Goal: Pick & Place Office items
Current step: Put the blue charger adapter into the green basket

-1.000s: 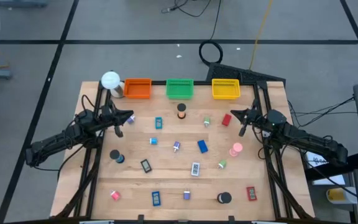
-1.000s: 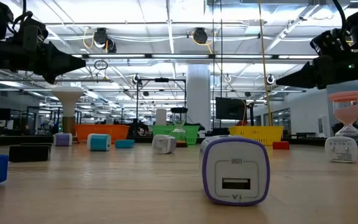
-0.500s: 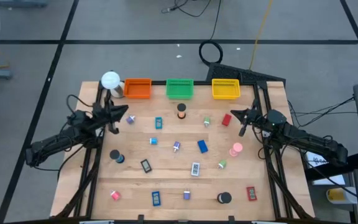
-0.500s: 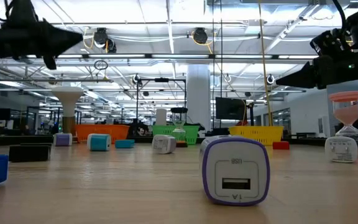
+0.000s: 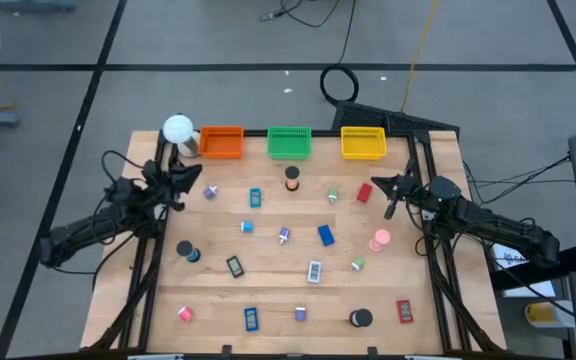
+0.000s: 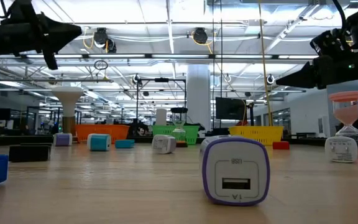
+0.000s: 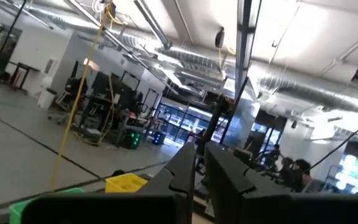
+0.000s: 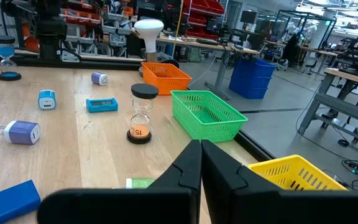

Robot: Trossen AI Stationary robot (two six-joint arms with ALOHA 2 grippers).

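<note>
Several office items lie scattered on the wooden table (image 5: 268, 290): blue flat pieces (image 5: 325, 235), red ones (image 5: 364, 192), a black one (image 5: 235, 266), small purple and white chargers (image 5: 284, 236), and round hourglass-like rolls (image 5: 292, 178). My left gripper (image 5: 198, 174) hangs above the table's far left part, tipped nose-up toward the room. Its fingers (image 7: 185, 171) are shut with nothing between them. My right gripper (image 5: 376, 182) hovers level at the far right beside the red piece, shut and empty (image 8: 201, 155).
Orange (image 5: 221, 141), green (image 5: 289, 142) and yellow (image 5: 363, 143) trays stand in a row along the far edge. A white ball lamp (image 5: 178, 130) stands left of them, close to my left gripper. Black frame rails (image 5: 138, 270) run along both table sides.
My left gripper has risen and tipped its nose upward, rolling about its own line. Its tip has drawn back a little toward the far-left corner. No item has moved.
</note>
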